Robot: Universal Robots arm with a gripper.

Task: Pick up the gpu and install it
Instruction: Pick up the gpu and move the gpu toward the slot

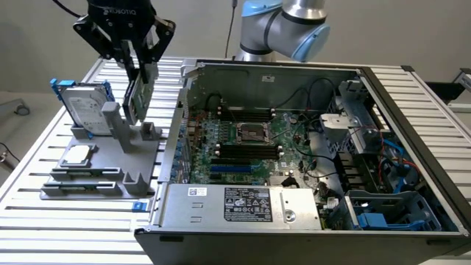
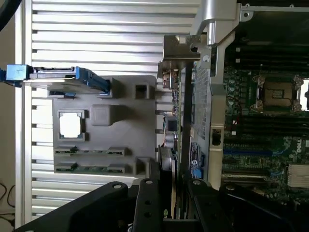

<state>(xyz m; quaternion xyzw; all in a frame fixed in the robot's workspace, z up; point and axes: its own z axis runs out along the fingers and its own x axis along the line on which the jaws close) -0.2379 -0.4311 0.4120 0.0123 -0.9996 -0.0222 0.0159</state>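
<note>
The gpu (image 1: 138, 96) is a thin dark card hanging upright, its lower edge just above the posts of the grey holder (image 1: 110, 171) at the exterior view's left. My gripper (image 1: 140, 69) is shut on the card's upper edge, one black finger on each face. From the wrist I see the gpu (image 2: 171, 140) edge-on between my fingers (image 2: 147, 203), its silver end bracket (image 2: 181, 53) at the far end. It hangs between the holder (image 2: 104, 125) and the open computer case (image 2: 212, 96), close to the case's outer wall.
On the holder stand a silver hard drive in a blue-edged frame (image 1: 81, 105) and a small square chip (image 1: 79, 154). The open case (image 1: 294, 138) shows the motherboard, cables and a power supply (image 1: 243, 204). Everything rests on a slotted aluminium table (image 1: 44, 221).
</note>
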